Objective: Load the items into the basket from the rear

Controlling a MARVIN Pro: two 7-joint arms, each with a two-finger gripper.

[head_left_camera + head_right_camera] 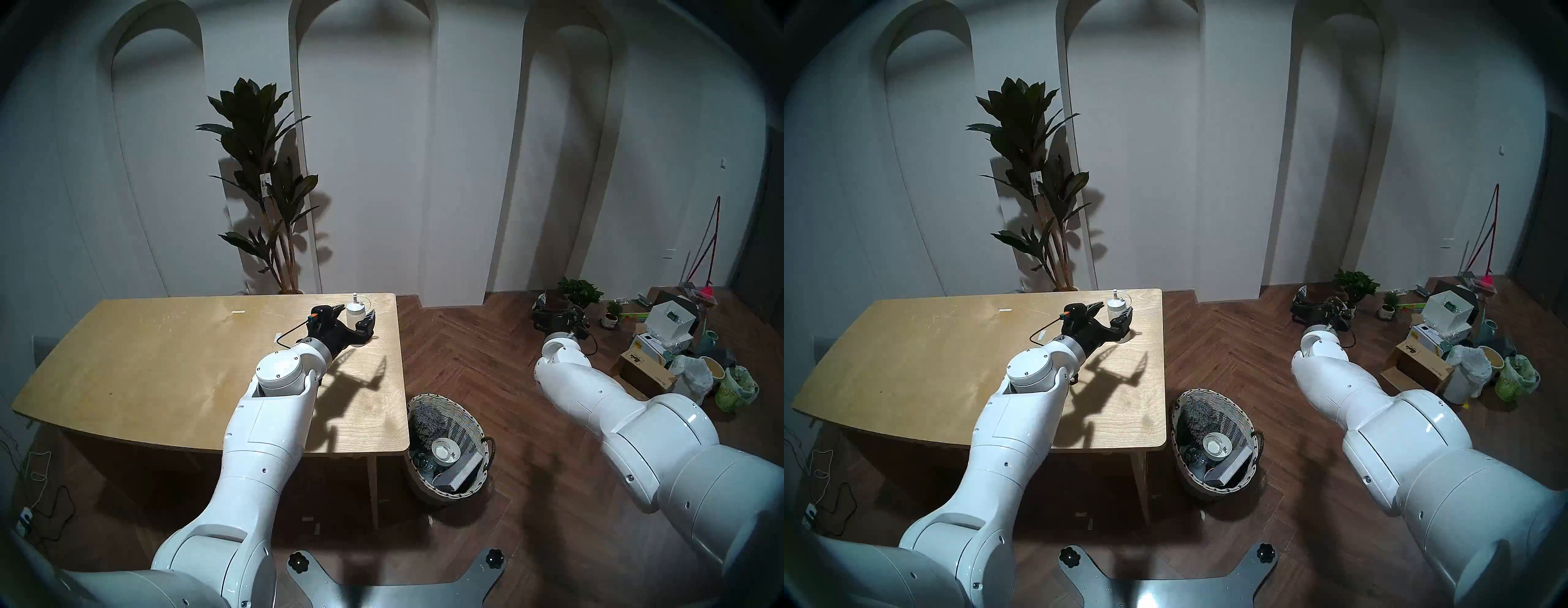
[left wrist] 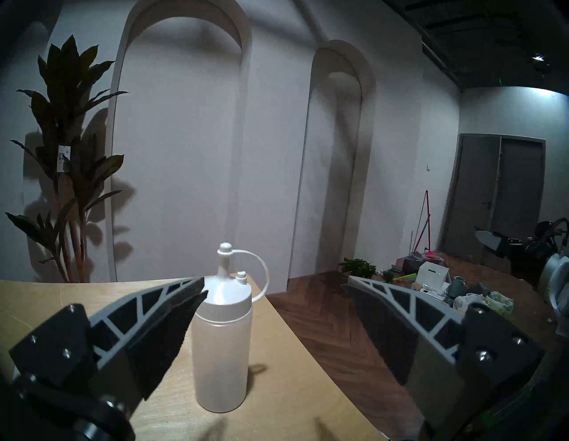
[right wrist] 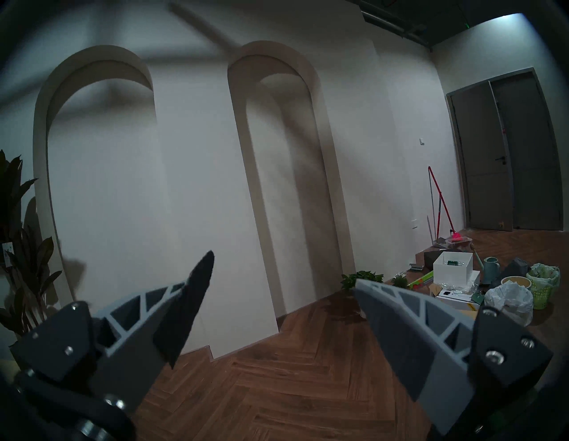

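Evidently, the left tool (image 2: pixel 274 305) was spread wide at the far right corner of the table (image 1: pixel 169 373), its two fingers standing on either side of the translucent squeeze bottle (image 2: pixel 222 348). The bottle stood upright, capped, nearer the left finger (image 2: pixel 166 311) than the right; whether that finger's tip touched the bottle's shoulder or merely overlapped it could not be told from the wrist view. No squeeze on the bottle was to be seen, so the step in hand was judged to be the approach for a grasp, not yet the grasp itself.

The right tool (image 3: pixel 283 295) was likewise held apart and empty, well away over the wooden floor (image 3: pixel 292 385), pointed toward the wall.

The wicker basket (image 1: pixel 475 488) was set on the floor just off the table's near right corner, already holding a fluffy grey thing, a cup, a dark box and some clear object. No water bottle or coiled cable could be picked out with confidence on the table.

The next move was judged to call for centring the bottle between the fingers, closing on its body below the cap, lifting it clear, and carrying it back toward the basket.
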